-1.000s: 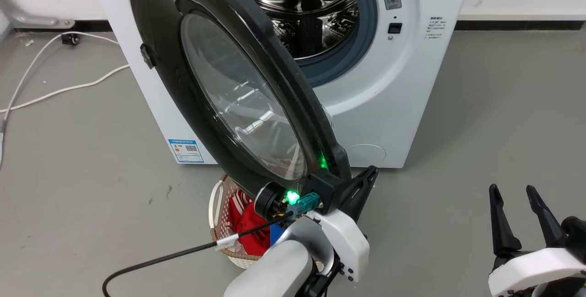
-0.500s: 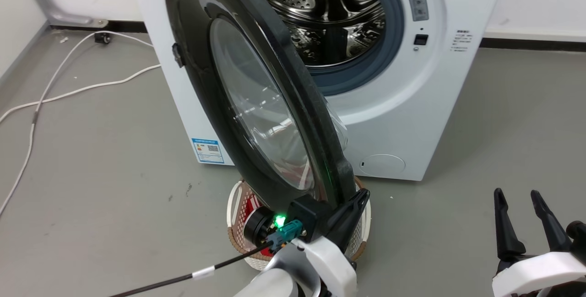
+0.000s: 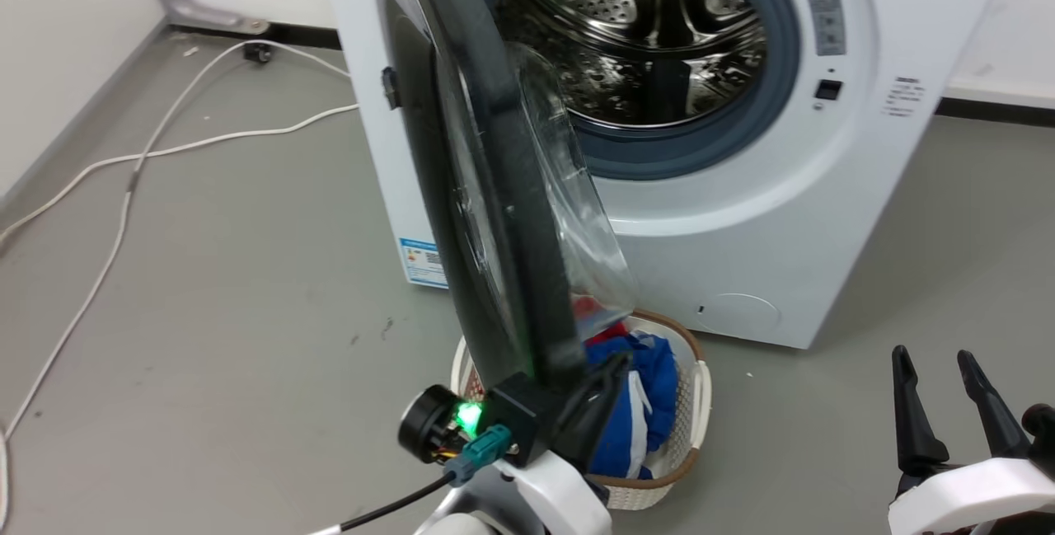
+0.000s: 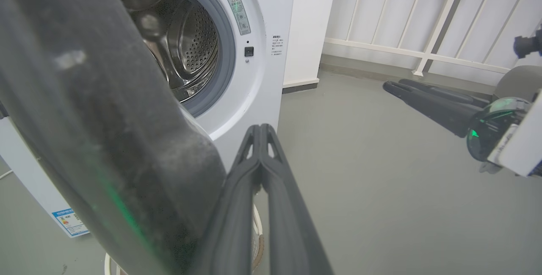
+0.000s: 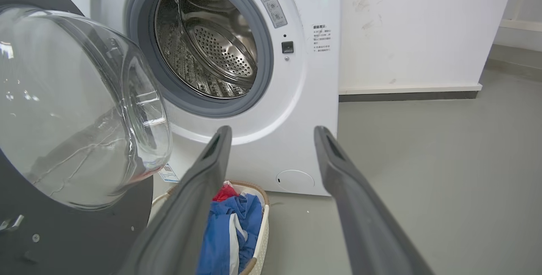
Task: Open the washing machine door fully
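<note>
Before the big white front-loading washing machine (image 3: 824, 213), its large round glossy black door (image 3: 503, 213) with bulging glass window stands edge-on above a woven laundry basket (image 3: 699, 403) on the grey floor (image 3: 206, 312), the left gripper (image 3: 610, 366) beside the door's lower rim with jaws pressed together, the right gripper (image 3: 932, 354) well apart, jaws wide

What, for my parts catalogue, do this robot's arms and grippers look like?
The left gripper has two long, dark grey, tapering fingers with slotted tips, on a white shell. Beside it sit a round black camera, a green light and a teal connector feeding a black cable. The right gripper looks alike: dark fingers, white shell.
</note>
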You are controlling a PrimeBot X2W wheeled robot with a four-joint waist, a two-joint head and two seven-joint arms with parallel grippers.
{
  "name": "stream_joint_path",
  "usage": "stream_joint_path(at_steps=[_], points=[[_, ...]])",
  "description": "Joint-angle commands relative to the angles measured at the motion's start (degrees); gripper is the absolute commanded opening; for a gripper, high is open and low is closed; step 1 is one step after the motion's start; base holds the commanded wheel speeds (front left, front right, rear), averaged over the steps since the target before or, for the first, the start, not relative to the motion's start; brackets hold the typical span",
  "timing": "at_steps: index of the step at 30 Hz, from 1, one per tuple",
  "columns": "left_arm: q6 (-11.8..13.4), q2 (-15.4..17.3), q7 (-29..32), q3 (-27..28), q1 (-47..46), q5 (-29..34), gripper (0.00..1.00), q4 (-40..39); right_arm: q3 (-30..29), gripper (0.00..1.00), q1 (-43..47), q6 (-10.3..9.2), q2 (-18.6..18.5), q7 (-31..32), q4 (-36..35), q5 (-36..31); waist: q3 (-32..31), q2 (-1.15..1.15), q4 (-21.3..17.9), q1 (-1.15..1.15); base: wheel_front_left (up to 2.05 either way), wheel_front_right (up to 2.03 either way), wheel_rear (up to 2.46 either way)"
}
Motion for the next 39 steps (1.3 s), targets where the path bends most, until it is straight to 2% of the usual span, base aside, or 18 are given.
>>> stream_joint_path(at_steps=[1, 10, 19, 24, 29, 39], points=[[2.2, 3.0, 0.4, 2.5, 0.5, 0.3, 0.00, 0.6, 0.0, 1.00, 0.1, 0.01, 0.0, -0.3, 0.2, 0.0, -0.1, 0.00, 1.5, 0.00, 0.00, 0.00, 0.00], [4.2, 4.6, 0.8, 2.2, 2.6, 1.2, 0.00, -5.0, -0.8, 1.00, -0.2, 0.01, 0.1, -0.4, 0.6, 0.1, 0.2, 0.00, 8.6, 0.00, 0.00, 0.00, 0.00], [7.4, 6.7, -0.3, 5.5, 5.7, -0.7, 0.00, -6.8, -1.3, 1.00, -0.5, 0.01, 0.0, -0.6, 0.7, 0.3, 0.2, 0.00, 16.0, 0.00, 0.00, 0.00, 0.00], [8.4, 8.1, -1.4, 8.3, 6.7, -2.2, 0.00, -6.4, -1.2, 1.00, -0.9, 0.01, 0.0, -0.4, 0.2, 0.0, 0.4, 0.00, 18.0, 0.00, 0.00, 0.00, 0.00], [9.3, 10.2, -3.7, 13.1, 7.8, -4.6, 0.00, -5.0, -0.8, 1.00, -1.3, 0.01, 0.0, -0.1, -0.5, -0.3, 1.0, 0.00, 18.5, 0.00, 0.00, 0.00, 0.00], [7.3, 14.5, -6.8, 22.7, 5.3, -10.7, 0.00, 0.7, -0.1, 1.00, -1.6, 0.01, 0.0, 1.4, -3.1, -1.0, 3.6, 0.00, 15.6, 0.00, 0.00, 0.00, 0.00]])
